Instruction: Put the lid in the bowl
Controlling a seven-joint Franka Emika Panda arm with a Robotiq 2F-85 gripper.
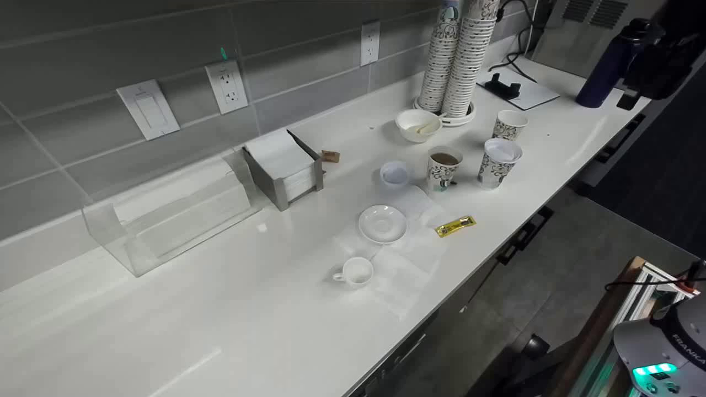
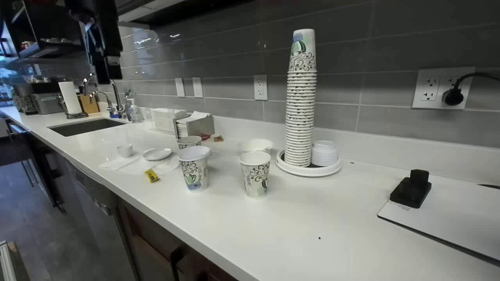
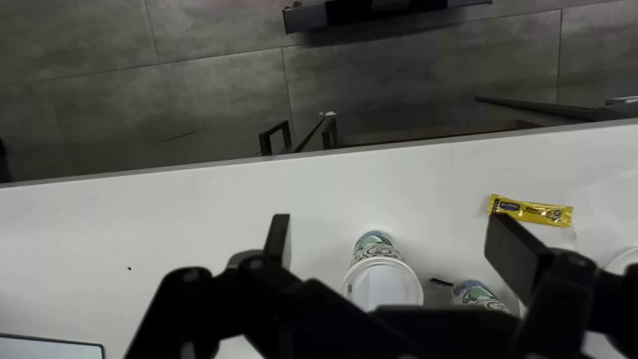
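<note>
End effector [image 3: 391, 232] is hanging with its fingers [image 3: 279, 239] spread wide, gripping nothing. For reaching well, I judge, it should be descending straight over the lid [image 3: 383, 285], pinching only the rim and lifting gently, since the paper cup [image 3: 374, 245] carrying it could be tipping or bending. This lid is sitting well below the end effector, appearing between the fingers in the wrist view. Past a cup of brown drink [image 1: 441, 177], a round translucent piece [image 1: 395, 175] is lying on the worktop [image 1: 265, 309]; it is resembling a lid, so I am not certain which is meant. Toward the wall [image 1: 309, 66], the bowl [image 1: 409, 134] is resting, a pale utensil [image 1: 426, 128] leaning inside.
</note>
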